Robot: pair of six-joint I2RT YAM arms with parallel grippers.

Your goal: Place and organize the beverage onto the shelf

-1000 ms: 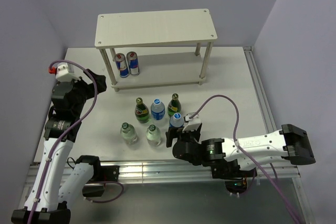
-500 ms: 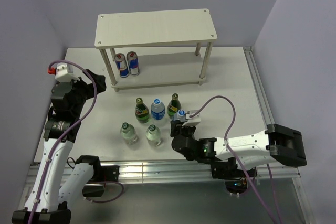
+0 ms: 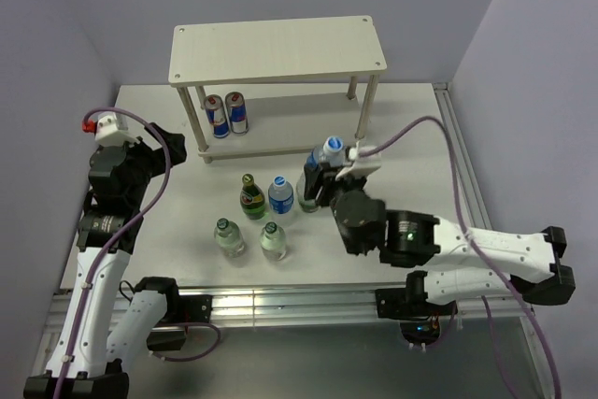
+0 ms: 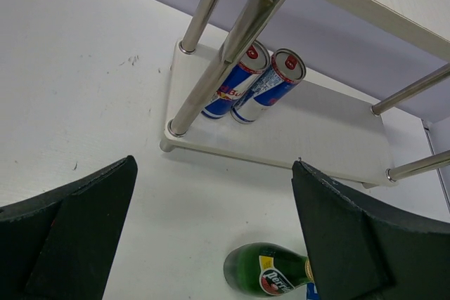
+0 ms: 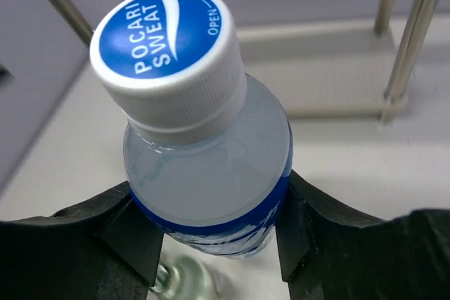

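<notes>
My right gripper (image 3: 320, 178) (image 5: 211, 233) is shut on a Pocari Sweat bottle (image 3: 331, 149) (image 5: 208, 159) with a blue-and-white cap, and holds it upright above the table in front of the shelf (image 3: 278, 49) (image 5: 330, 79). Two Red Bull cans (image 3: 226, 115) (image 4: 253, 83) stand at the left end of the shelf's lower board (image 4: 316, 138). On the table stand a green Perrier bottle (image 3: 250, 196) (image 4: 271, 272), a second Pocari bottle (image 3: 281, 193) and two clear bottles (image 3: 227, 235). At the far left my left gripper (image 3: 176, 149) (image 4: 213, 173) is open and holds nothing.
Another green bottle (image 3: 306, 201) stands partly hidden behind my right gripper. The shelf's front right leg (image 3: 366, 109) is just beyond the held bottle. A metal rail (image 3: 280, 301) runs along the table's near edge, and grey walls close in both sides.
My right gripper has shut on the Pocari Sweat bottle, lifted it out of the group of bottles and carried it back toward the shelf. The left arm has not moved.
</notes>
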